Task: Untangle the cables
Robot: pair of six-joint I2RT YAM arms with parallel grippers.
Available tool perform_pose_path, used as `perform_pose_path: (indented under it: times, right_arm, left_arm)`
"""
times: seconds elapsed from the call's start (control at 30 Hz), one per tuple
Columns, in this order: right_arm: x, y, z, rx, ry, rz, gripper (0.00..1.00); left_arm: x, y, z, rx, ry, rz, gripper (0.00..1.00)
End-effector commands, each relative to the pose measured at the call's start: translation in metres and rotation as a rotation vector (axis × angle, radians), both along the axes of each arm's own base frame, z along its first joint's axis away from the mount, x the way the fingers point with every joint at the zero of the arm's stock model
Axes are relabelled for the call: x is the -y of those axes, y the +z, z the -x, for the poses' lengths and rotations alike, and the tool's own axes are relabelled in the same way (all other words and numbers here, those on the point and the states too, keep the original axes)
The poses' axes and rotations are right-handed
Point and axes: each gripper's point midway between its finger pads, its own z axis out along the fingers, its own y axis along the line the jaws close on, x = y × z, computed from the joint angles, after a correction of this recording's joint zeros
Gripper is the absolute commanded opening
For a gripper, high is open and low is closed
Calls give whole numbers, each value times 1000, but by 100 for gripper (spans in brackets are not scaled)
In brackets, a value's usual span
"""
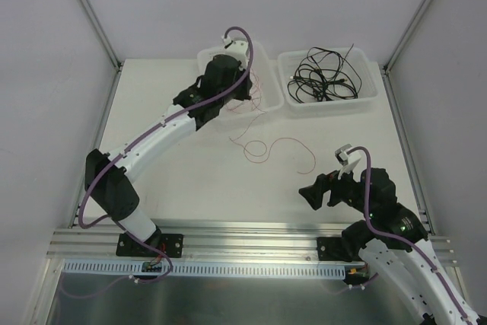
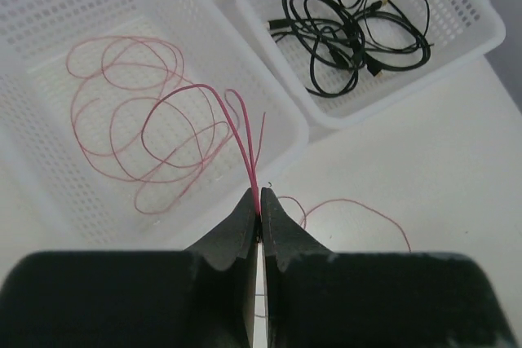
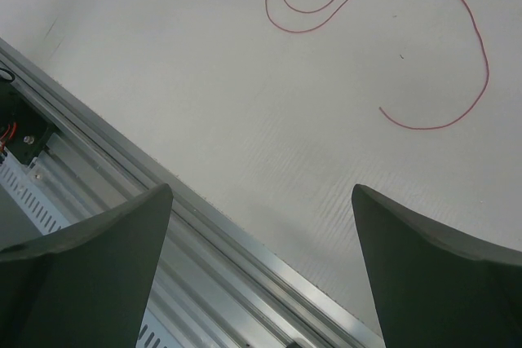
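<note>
A thin red cable (image 2: 122, 120) lies in loose loops inside the left white basket (image 2: 281, 112). One strand rises out of it, and my left gripper (image 2: 260, 199) is shut on that strand high above the basket. The cable's other end trails in curls over the table (image 1: 278, 142), and the right wrist view shows this red cable tail (image 3: 457, 6) too. A bundle of black cables (image 2: 342, 30) with small plugs fills the right white basket (image 2: 469, 34). My right gripper (image 3: 261, 193) hangs open and empty over the table's near edge, apart from the red tail.
The two baskets (image 1: 319, 104) stand side by side at the back of the white table. A metal rail (image 3: 204, 226) runs along the near edge below the right gripper. Purple arm cables (image 1: 175, 116) follow both arms.
</note>
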Motion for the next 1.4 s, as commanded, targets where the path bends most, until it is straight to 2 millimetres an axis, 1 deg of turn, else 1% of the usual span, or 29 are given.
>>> perform_pose_path:
  times: [0.0, 0.07, 0.1, 0.17, 0.2, 0.27, 0.3, 0.37, 0.4, 0.53, 0.57, 0.63, 0.77, 0.83, 0.87, 0.93, 0.97, 1.0, 1.03, 1.07, 1.1, 1.13, 1.17, 1.2, 1.23, 1.27, 1.3, 1.33, 1.37]
  right_arm:
    - [1, 11, -1, 26, -6, -4, 97]
    - [2, 11, -1, 22, -7, -1, 97]
    - [2, 11, -1, 23, -11, 1, 97]
    - [3, 10, -1, 20, -12, 4, 97]
    - [3, 10, -2, 20, -14, 4, 97]
    - [3, 9, -2, 15, -17, 9, 97]
    - [3, 9, -2, 15, -17, 9, 97]
    - [3, 8, -3, 11, -18, 13, 97]
    - [3, 7, -3, 7, -19, 16, 97]
    - [1, 7, -6, 7, -17, 13, 97]
    - [0, 7, -6, 3, -16, 13, 97]
    - [-1, 8, -6, 1, -15, 9, 97]
    - [0, 7, -6, -3, -15, 11, 97]
    - [0, 6, -5, -5, -16, 15, 97]
    - [0, 6, -5, -5, -15, 17, 97]
    - [0, 7, -4, -8, -14, 17, 97]
    - [1, 9, -5, -3, -15, 15, 97]
    - [1, 10, -5, -3, -15, 15, 97]
    - [1, 9, -5, -3, -16, 18, 97]
    - [1, 9, -4, -6, -14, 19, 97]
    - [1, 10, -5, 0, -13, 19, 97]
    - [1, 9, -5, -2, -15, 19, 97]
    - [1, 10, -5, -3, -16, 18, 97]
    - [0, 10, -5, -3, -15, 13, 97]
    - [-1, 11, -5, -3, -15, 8, 97]
    - [-2, 13, -5, -1, -11, 1, 97]
    - [-2, 14, -5, -1, -11, -5, 97]
    - [-2, 14, -5, -6, -15, -6, 97]
    - [-1, 13, -6, -5, -24, -2, 97]
  left_arm:
    - [-12, 62, -14, 95, -41, 33, 0]
    - [-18, 75, -30, 118, -27, 46, 0]
    - [-20, 97, -36, 160, -21, 66, 0]
    - [-25, 104, -50, 172, -11, 80, 0]
    - [-26, 125, -53, 208, -15, 105, 0]
    - [-27, 134, -61, 213, -24, 138, 0]
    - [-29, 152, -62, 243, -18, 165, 0]
    - [-26, 162, -65, 255, -47, 191, 0]
    - [-27, 178, -65, 286, -50, 206, 0]
    - [-29, 186, -77, 332, -33, 177, 1]
    - [-29, 177, -86, 322, -23, 161, 1]
    - [-37, 162, -101, 313, 19, 120, 0]
    - [-39, 97, -134, 212, 57, 50, 0]
    - [-42, 56, -148, 143, 76, 13, 1]
    - [-45, 34, -150, 104, 85, -5, 4]
    - [-45, 7, -151, 47, 85, -15, 14]
    - [-46, -9, -147, 12, 83, -27, 31]
    - [-45, -15, -143, -8, 80, -18, 39]
    - [-45, -7, -135, -6, 72, 0, 48]
    - [-46, -20, -126, -50, 77, 9, 63]
    - [-47, -20, -117, -62, 76, 17, 68]
    - [-49, -3, -103, -38, 78, 29, 74]
    - [-51, -21, -90, -73, 82, 4, 78]
    - [-52, -22, -81, -72, 81, -17, 86]
    - [-53, -10, -68, -50, 71, -18, 90]
    - [-48, -29, -51, -85, 46, -45, 93]
    - [-46, -32, -40, -90, 31, -52, 96]
    - [-45, -26, -27, -81, 14, -48, 97]
    - [-38, -43, -9, -114, -24, -72, 97]
